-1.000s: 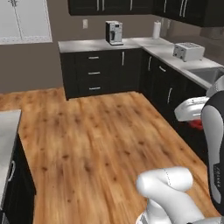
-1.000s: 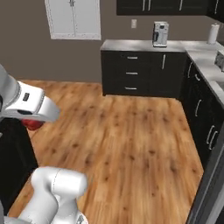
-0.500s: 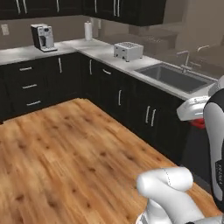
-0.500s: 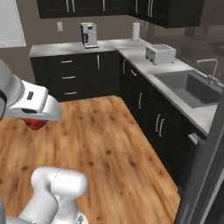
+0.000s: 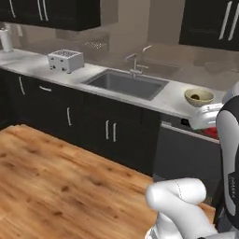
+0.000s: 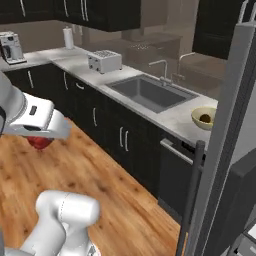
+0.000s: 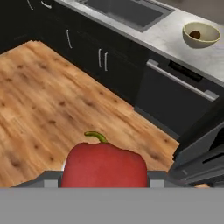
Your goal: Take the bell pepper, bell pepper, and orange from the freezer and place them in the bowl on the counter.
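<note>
My gripper (image 7: pixel 103 180) is shut on a glossy red bell pepper (image 7: pixel 103 165) with a green stem, held over the wood floor. From the base views the pepper (image 6: pixel 40 143) hangs under the white hand (image 6: pixel 42 124), and a red sliver of it (image 5: pixel 213 133) peeks from below the hand. The pale-yellow bowl (image 5: pixel 199 97) stands on the marbled counter (image 5: pixel 170 101) right of the sink, with the dark round orange (image 7: pixel 195 35) inside it. The freezer's thick grey door (image 6: pixel 231 115) with its bar handle (image 6: pixel 193 200) stands open at the right.
A steel sink (image 5: pixel 126 83) with a faucet is set into the counter, and a toaster (image 5: pixel 65 59) stands left of it. A dishwasher front (image 7: pixel 175 98) lies below the bowl. A coffee machine (image 6: pixel 10 46) and paper roll (image 6: pixel 68 37) are far left.
The base has turned, so the whole scene swung from the coffee-machine corner to the sink and bowl. The pepper has stayed in my gripper throughout.
</note>
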